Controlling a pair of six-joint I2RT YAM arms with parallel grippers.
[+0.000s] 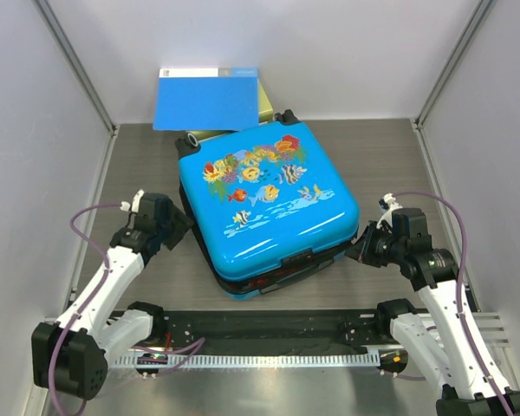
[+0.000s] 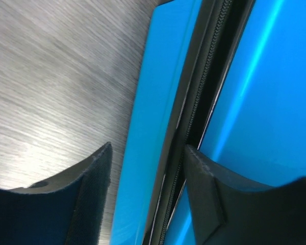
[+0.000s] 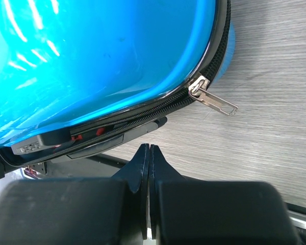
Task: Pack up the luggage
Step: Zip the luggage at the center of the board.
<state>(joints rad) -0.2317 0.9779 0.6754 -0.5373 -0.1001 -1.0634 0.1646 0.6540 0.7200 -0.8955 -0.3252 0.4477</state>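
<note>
The luggage [image 1: 269, 204], a bright-blue hard-shell suitcase with a fish-and-coral print, lies flat in the middle of the table with its lid down. My left gripper [image 1: 178, 227] is at its left edge. In the left wrist view the gripper [image 2: 148, 153] is open, with the blue shell rim [image 2: 148, 127] and zipper seam [image 2: 194, 122] between the fingers. My right gripper [image 1: 357, 251] is at the front right corner, shut and empty [image 3: 149, 148], just short of the luggage [image 3: 92, 61]. A silver zipper pull [image 3: 214, 101] sticks out at that corner.
A flat plain blue folder [image 1: 208, 97] leans at the back, on a yellow-green box [image 1: 273, 102]. White walls close in the left, right and back. A black rail [image 1: 260, 325] runs along the near edge between the arm bases.
</note>
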